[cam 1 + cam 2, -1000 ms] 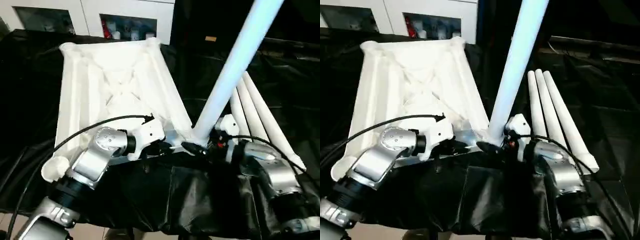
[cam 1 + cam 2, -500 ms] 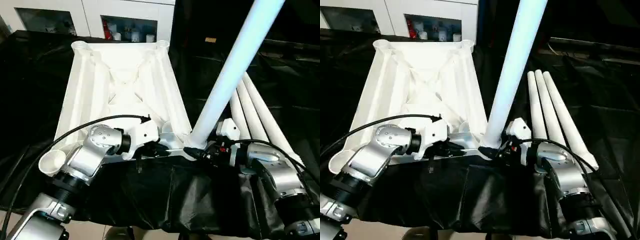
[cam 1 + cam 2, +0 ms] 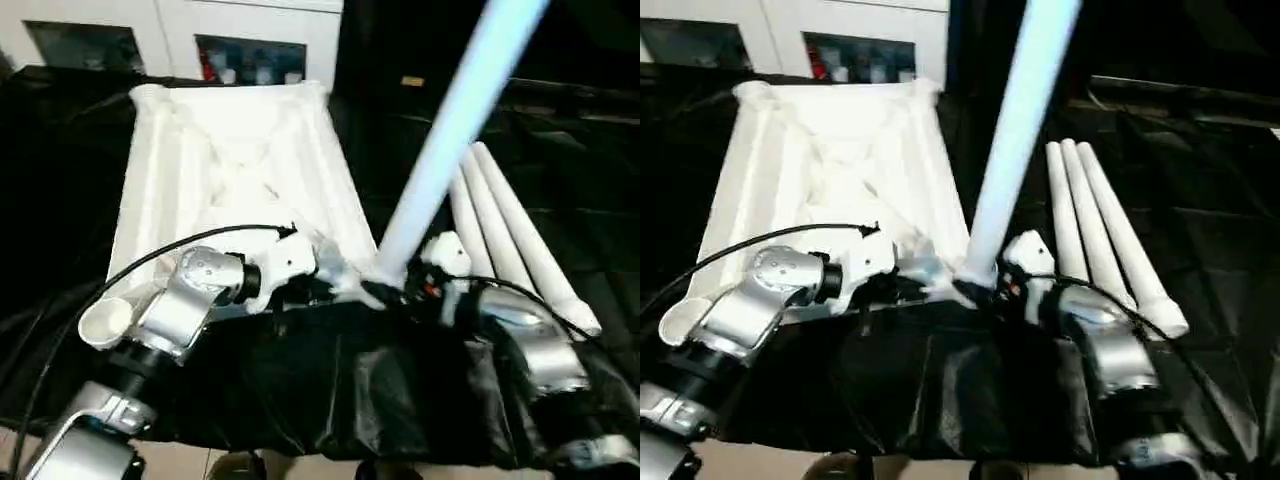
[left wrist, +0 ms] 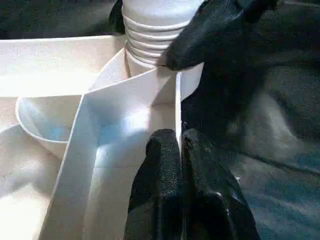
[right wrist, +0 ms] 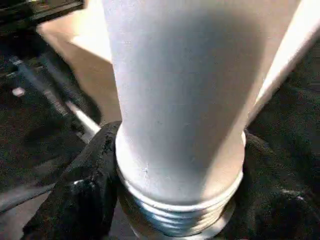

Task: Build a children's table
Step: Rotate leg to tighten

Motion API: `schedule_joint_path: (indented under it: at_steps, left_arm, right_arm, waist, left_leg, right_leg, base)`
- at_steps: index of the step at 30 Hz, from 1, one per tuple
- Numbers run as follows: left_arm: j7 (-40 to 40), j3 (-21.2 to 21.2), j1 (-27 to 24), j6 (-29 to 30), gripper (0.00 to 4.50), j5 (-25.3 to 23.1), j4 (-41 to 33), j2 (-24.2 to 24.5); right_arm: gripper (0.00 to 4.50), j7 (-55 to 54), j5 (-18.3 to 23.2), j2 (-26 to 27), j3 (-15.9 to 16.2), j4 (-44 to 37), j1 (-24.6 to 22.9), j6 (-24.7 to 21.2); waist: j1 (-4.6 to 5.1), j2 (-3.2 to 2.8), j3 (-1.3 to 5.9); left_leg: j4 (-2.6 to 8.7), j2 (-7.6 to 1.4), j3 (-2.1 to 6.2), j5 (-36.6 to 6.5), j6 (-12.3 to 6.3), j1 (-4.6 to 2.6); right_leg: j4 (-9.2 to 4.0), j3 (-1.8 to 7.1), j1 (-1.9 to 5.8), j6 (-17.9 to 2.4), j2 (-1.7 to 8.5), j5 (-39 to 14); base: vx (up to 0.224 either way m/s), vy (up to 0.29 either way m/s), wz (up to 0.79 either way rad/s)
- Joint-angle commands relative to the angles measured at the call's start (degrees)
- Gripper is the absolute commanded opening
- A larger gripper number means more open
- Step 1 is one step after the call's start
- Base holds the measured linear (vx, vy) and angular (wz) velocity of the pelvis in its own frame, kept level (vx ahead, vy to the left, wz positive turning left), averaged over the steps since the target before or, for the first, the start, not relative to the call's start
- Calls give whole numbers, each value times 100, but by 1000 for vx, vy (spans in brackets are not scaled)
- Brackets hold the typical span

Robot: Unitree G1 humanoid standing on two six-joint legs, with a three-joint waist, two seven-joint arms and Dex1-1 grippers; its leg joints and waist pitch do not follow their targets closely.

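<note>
Nearest to me, my two silver forearms reach out over the black cloth (image 3: 330,390) that covers the surface.

My left fingers (image 4: 181,150) are pressed together on the thin near wall of the table top (image 3: 230,160), one finger on each side of that rim, close to its near right corner. My left wrist view shows the ribbed underside facing up, with a round pocket just beside the rim I pinch.

My right fingers (image 5: 172,160) sit around the threaded foot of one white leg (image 3: 450,130). One black finger (image 5: 85,185) lies against the leg's side by the ridged rings, and the other wraps the opposite side; they are spread wide by the tube and closed on it. The leg rises steeply from the table top's near right corner, leaning up and to the right out of the top of the head view. In my left wrist view its ridged foot stands right at the corner, with one of my right fingers touching it.

The table top lies upside down, stretching away from me on the left half of the cloth. An open round socket (image 3: 103,322) shows at its near left corner.

To the right, three more legs (image 3: 510,240) lie side by side on the cloth, touching one another and pointing away from me.

Farthest off, white cabinets (image 3: 170,40) with glass doors stand behind the surface.
</note>
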State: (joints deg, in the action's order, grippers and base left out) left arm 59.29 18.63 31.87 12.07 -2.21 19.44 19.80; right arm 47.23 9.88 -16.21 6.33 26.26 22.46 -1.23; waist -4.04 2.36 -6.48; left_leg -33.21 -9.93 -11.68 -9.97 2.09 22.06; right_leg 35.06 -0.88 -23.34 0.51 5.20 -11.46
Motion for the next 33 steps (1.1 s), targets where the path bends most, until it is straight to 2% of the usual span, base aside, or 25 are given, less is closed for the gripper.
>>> schedule_joint_path:
  at_steps: [1,3,6,7,9,10,12,15,16,17,20,22,26,29,33]
  left_arm:
    - [-225,57,128,-26,0,182,-151,-423]
    - [-646,45,221,118,0,100,-54,-741]
    - [-1101,-13,298,326,0,10,16,-1039]
    - [-1426,-78,330,489,0,-34,37,-1220]
    - [-1731,-117,329,639,0,-93,7,-1394]
    - [-1837,-110,317,664,0,-139,-5,-1446]
    - [-1892,-71,282,666,0,-198,-23,-1482]
    - [-1819,18,201,595,0,-258,-44,-1502]
    - [-1789,46,186,568,0,-280,-42,-1494]
    - [-1791,60,179,563,0,-297,-44,-1487]
    - [-1800,51,161,581,0,-304,-77,-1475]
    - [-1799,50,133,596,0,-296,-126,-1450]
    - [-1725,67,94,566,0,-281,-172,-1394]
    - [-1654,68,50,538,0,-267,-214,-1339]
    - [-1278,55,-118,390,0,-179,-396,-1069]
  right_arm:
    - [274,-635,-336,275,128,456,46,-183]
    - [274,-1309,-375,650,24,762,230,-292]
    - [274,-1979,-418,1006,-134,1096,450,-350]
    - [274,-2433,-431,1174,-243,1370,622,-400]
    - [274,-2829,-432,1343,-340,1677,813,-381]
    - [274,-2885,-438,1388,-350,1763,861,-341]
    - [274,-2888,-471,1431,-330,1837,898,-255]
    - [274,-2802,-475,1507,-331,1909,941,-152]
    - [330,-2769,-466,1526,-343,1918,950,-139]
    - [344,-2733,-442,1546,-370,1932,964,-138]
    - [364,-2706,-429,1568,-408,1986,1009,-100]
    - [387,-2665,-411,1579,-427,2041,1059,-38]
    - [422,-2641,-422,1570,-420,2030,1073,49]
    - [445,-2640,-440,1542,-421,1968,1058,162]
    - [445,-2392,-423,1328,-443,1560,890,403]
  waist:
    - [15,6,345]
    - [82,12,346]
    - [103,5,358]
    - [94,-26,364]
    - [132,-24,387]
    - [127,-16,394]
    - [117,-9,406]
    - [119,22,401]
    - [122,5,384]
    - [124,2,377]
    - [132,-3,375]
    - [137,-13,391]
    - [123,-14,405]
    - [117,-18,405]
    - [83,-13,426]
  left_leg:
    - [445,-319,140,-1323,-144,-133]
    - [459,-310,153,-1318,-81,-110]
    - [454,-303,157,-1312,-72,-112]
    - [446,-302,153,-1271,-78,-118]
    - [431,-292,143,-1093,-90,-104]
    - [408,-281,136,-951,-195,-99]
    - [386,-272,127,-789,-345,-80]
    - [382,-279,118,-750,-463,-83]
    - [397,-286,120,-902,-454,-93]
    - [408,-289,125,-996,-418,-96]
    - [426,-301,135,-1119,-347,-102]
    - [422,-304,135,-1068,-327,-104]
    - [402,-297,121,-868,-423,-95]
    - [404,-300,121,-867,-436,-98]
    - [395,-308,117,-813,-475,-105]
  right_leg:
    - [-442,178,177,-1390,299,-1299]
    - [-447,180,175,-1336,304,-1373]
    - [-458,180,178,-1303,302,-1355]
    - [-449,182,176,-1309,300,-1253]
    - [-408,173,194,-1430,281,-855]
    - [-395,167,208,-1455,278,-588]
    - [-367,166,232,-1463,267,-274]
    - [-365,159,230,-1501,269,-202]
    - [-396,161,215,-1483,271,-447]
    - [-412,162,211,-1453,271,-609]
    - [-428,165,200,-1400,276,-819]
    - [-411,165,202,-1424,273,-686]
    - [-381,164,219,-1487,274,-340]
    - [-385,163,218,-1507,273,-359]
    - [-373,162,227,-1520,275,-311]
  base:
    - [0,0,0]
    - [0,0,0]
    - [0,0,0]
    - [0,0,0]
    - [0,0,0]
    - [0,0,0]
    - [0,0,0]
    - [0,0,0]
    - [0,0,0]
    - [0,0,0]
    - [0,0,0]
    - [0,0,0]
    - [0,0,0]
    - [0,0,0]
    - [0,0,0]
